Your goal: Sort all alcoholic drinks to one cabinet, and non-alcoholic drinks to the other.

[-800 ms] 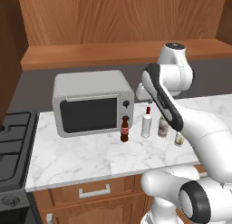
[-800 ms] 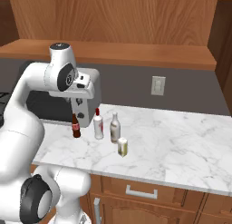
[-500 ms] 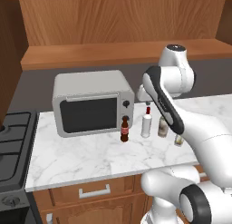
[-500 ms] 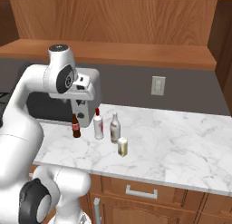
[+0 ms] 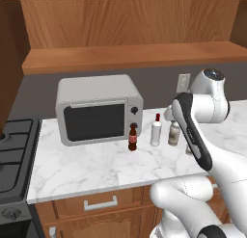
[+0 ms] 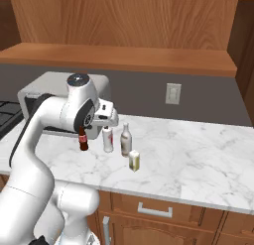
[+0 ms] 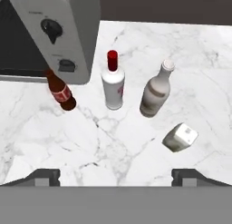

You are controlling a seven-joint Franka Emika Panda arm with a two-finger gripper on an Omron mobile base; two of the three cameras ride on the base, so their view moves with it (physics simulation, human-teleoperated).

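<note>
Four drinks stand in a loose row on the marble counter (image 7: 136, 141). A small dark cola bottle (image 7: 61, 92) (image 5: 132, 138) (image 6: 83, 139) is beside the microwave. To its right come a white bottle with red cap (image 7: 113, 85) (image 5: 156, 131) (image 6: 107, 139), then a pale grey long-necked bottle (image 7: 155, 92) (image 5: 173, 133) (image 6: 126, 139). A short cream carton (image 7: 180, 138) (image 6: 134, 160) stands nearest the counter's front. My gripper (image 7: 116, 177) (image 6: 106, 121) hovers above the bottles, open, with nothing between its fingers.
A grey microwave (image 5: 99, 109) (image 6: 44, 92) (image 7: 54, 32) stands just left of the bottles. Wooden upper cabinets (image 5: 125, 20) (image 6: 124, 21) run above the counter, their fronts open. A stove (image 5: 12, 150) sits at the far left. A wall outlet (image 6: 172, 93) is behind.
The arm has dropped and swung right, bringing the hand lower over the bottles. The bottles and carton have not moved.
</note>
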